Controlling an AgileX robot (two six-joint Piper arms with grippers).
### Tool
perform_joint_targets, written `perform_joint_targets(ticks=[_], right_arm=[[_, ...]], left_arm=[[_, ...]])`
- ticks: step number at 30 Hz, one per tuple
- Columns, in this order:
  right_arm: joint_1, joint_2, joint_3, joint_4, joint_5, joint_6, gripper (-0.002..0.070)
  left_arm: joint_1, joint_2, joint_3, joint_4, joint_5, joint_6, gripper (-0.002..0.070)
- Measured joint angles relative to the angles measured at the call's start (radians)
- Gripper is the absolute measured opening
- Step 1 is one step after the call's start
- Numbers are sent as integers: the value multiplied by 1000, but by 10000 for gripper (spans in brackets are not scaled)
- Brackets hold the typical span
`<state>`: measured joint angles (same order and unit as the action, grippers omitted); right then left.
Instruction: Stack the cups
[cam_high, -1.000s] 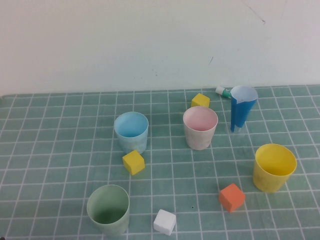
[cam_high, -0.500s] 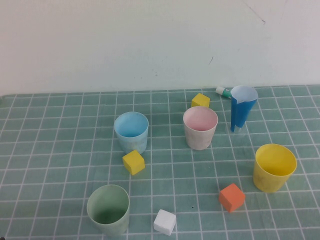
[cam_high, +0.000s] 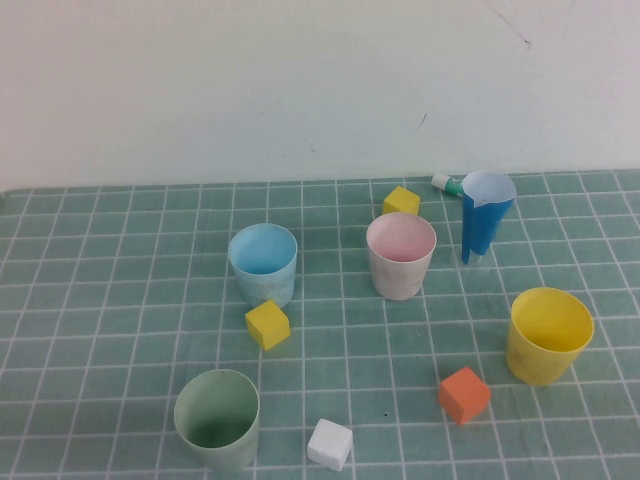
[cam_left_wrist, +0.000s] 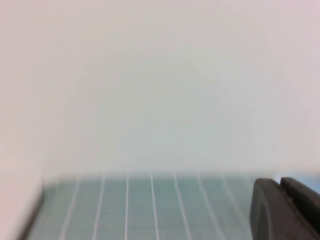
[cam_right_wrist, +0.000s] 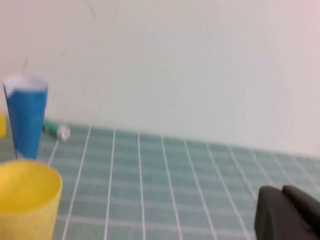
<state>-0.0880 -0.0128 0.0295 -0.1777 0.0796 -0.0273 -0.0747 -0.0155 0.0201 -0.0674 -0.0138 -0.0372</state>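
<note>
Five cups stand upright and apart on the green grid mat. The light blue cup (cam_high: 263, 263) is mid-left, the pale pink cup (cam_high: 400, 255) is in the middle, the pale green cup (cam_high: 217, 418) is near the front left and the yellow cup (cam_high: 548, 335) (cam_right_wrist: 27, 197) is at the right. Neither arm shows in the high view. My left gripper (cam_left_wrist: 281, 186) is shut and empty above bare mat. My right gripper (cam_right_wrist: 283, 194) is shut and empty too, off to one side of the yellow cup.
A narrow dark blue cone cup (cam_high: 485, 228) (cam_right_wrist: 25, 120) stands behind the yellow cup, with a small green-and-white tube (cam_high: 447, 183) beside it. Cubes lie about: two yellow cubes (cam_high: 267, 324) (cam_high: 401, 201), an orange cube (cam_high: 463, 393) and a white cube (cam_high: 329, 443). A white wall backs the mat.
</note>
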Motion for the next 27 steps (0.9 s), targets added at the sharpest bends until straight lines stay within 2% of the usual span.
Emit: perform_joint_targets(ticks=[6, 10, 17, 20, 23, 27], right_arm=[[0, 0, 0, -10, -275, -2, -3], [0, 0, 0, -12, -435, 0, -3], [0, -2, 0, 23, -484, -33, -3], [0, -2, -16, 23, -429, -35, -3], [0, -2, -115, 23, -191, -37, -3], [0, 27, -285, 23, 84, -46, -3]], left_arm=[[0, 0, 0, 0, -302, 0, -2], [0, 0, 0, -1, -410, 0, -2], [0, 0, 0, -3, -588, -87, -2], [0, 0, 0, -3, -625, -102, -2], [0, 0, 0, -3, -571, -102, -2], [0, 0, -113, -3, -216, -91, -2]])
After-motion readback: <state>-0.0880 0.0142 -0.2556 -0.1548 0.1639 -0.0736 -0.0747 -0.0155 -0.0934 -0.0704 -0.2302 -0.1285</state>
